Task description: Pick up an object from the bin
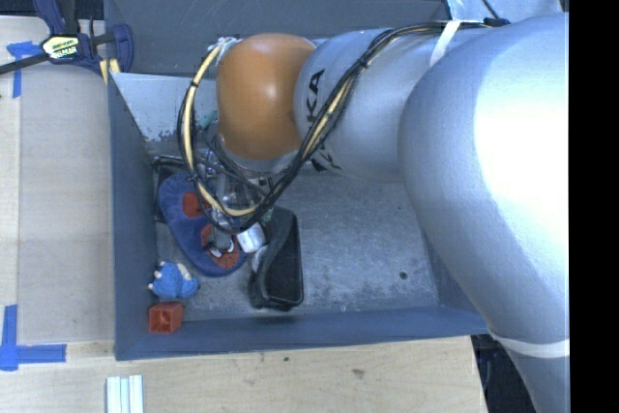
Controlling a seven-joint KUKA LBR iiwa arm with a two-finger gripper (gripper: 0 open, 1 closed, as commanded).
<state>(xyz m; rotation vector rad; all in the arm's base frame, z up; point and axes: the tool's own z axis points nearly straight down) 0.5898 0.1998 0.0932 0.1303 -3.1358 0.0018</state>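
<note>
Grey bin (126, 208) with the arm reaching in. The gripper (228, 242) hangs just left of the black case (279, 268), over a blue floppy object (172, 220) with red patches. Whether it is wide or narrow cannot be told. A small blue toy (174, 281) and a red block (165, 316) lie further left of the case.

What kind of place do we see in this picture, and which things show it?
Probably a bin-picking test station in a robotics lab. A large silver robot arm reaches into a grey metal bin that holds small loose things, such as a red block and a black pouch.
</note>
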